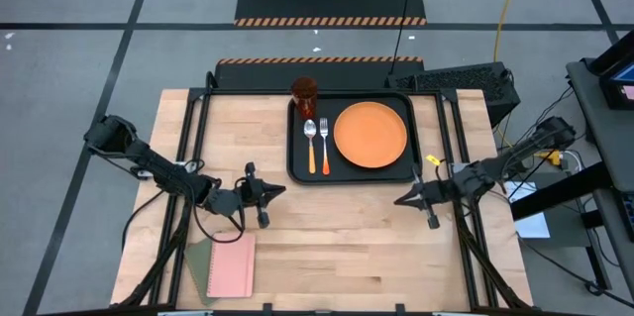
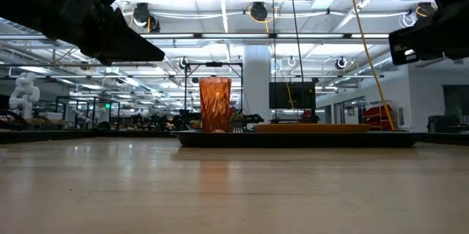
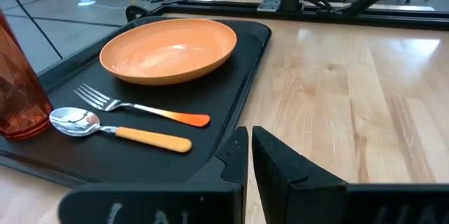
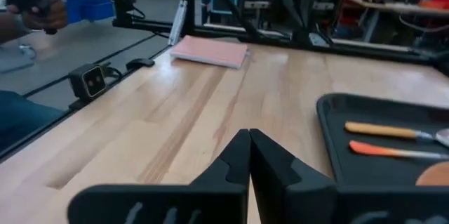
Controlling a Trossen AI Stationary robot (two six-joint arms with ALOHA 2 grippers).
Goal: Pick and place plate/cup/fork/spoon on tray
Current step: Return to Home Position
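The black tray [image 1: 297, 167] lies at the table's far middle. On it rest the orange plate [image 1: 370, 134], the fork [image 1: 323, 144], the spoon [image 1: 310, 145] and, upright at the far left corner, the amber cup [image 1: 304, 92]. They also show in the left wrist view: plate [image 3: 170, 48], fork [image 3: 140, 107], spoon [image 3: 116, 130], cup [image 3: 17, 90]. My left gripper [image 1: 281, 191] is shut and empty, left of the tray's near left corner. My right gripper [image 1: 399, 200] is shut and empty, near the tray's near right corner.
A pink notebook [image 1: 231, 267] lies on a green pad at the table's near left; it also shows in the right wrist view [image 4: 209, 50]. Bare wood lies between the grippers and along the near edge.
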